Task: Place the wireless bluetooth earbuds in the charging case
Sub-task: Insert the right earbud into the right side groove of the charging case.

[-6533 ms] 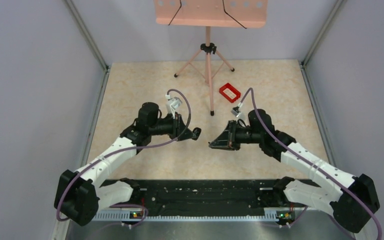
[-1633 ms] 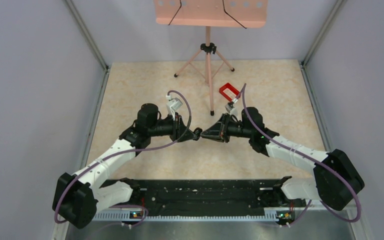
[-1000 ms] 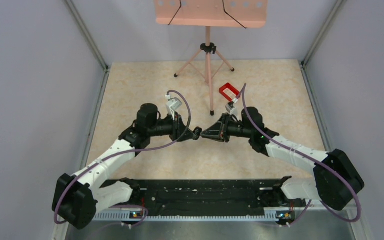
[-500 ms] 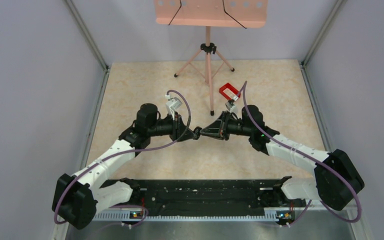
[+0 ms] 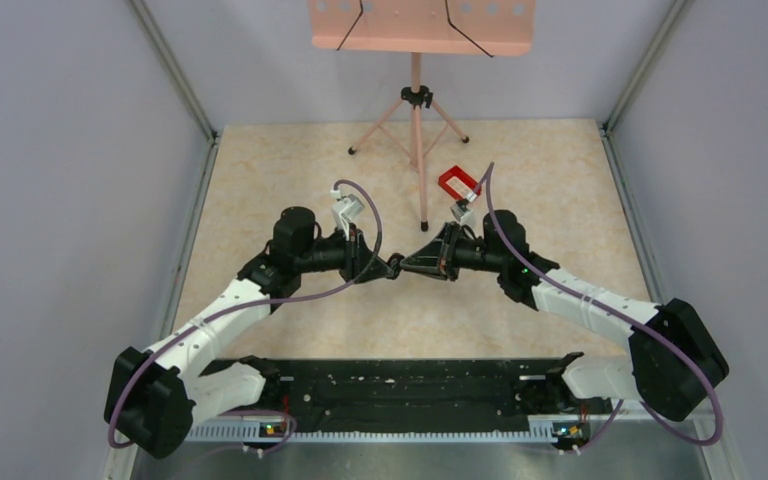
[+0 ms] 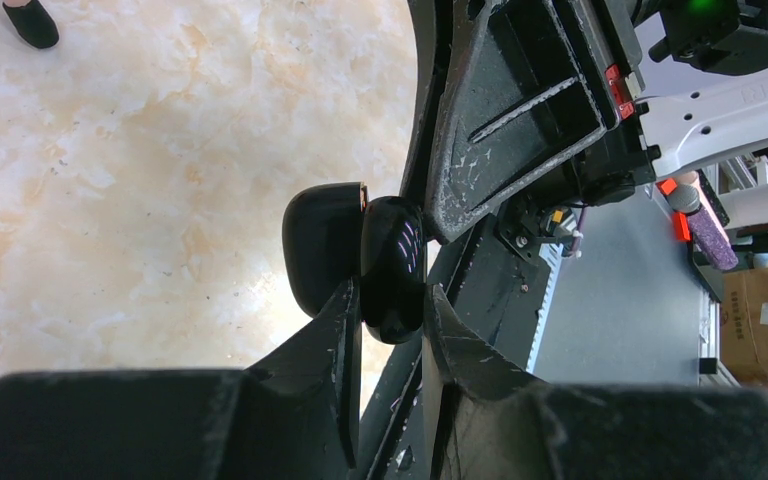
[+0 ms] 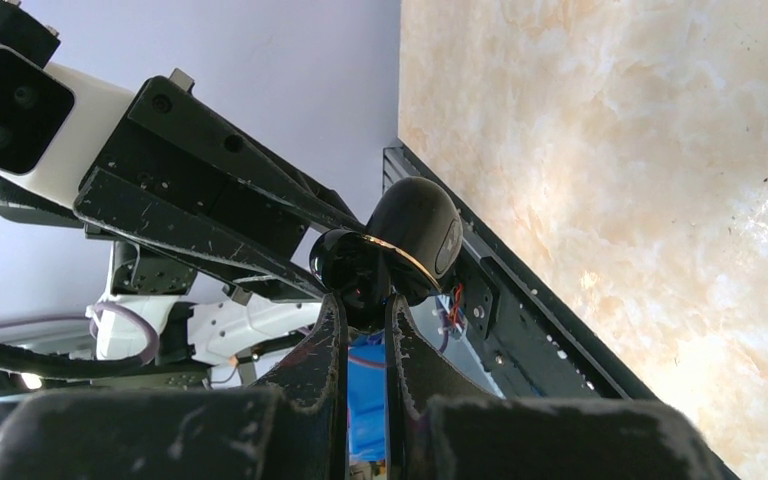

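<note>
The glossy black charging case hangs above the table's middle, between both grippers. My left gripper is shut on the case's glossy half; the other half stands beside it, joined along a coppery seam. My right gripper meets it from the right, its fingers nearly together and pinching a small thing, most likely an earbud; the domed half sits just past the tips. In the top view the two grippers, left and right, touch tip to tip. No earbud shows clearly in any view.
A small red rectangular tray lies on the table behind my right wrist. A pink tripod stand stands at the back middle, one foot just behind the grippers. Grey walls close in both sides.
My right arm has swung left from a gap apart to the case held by my left gripper. In the last half second nothing has visibly moved.
</note>
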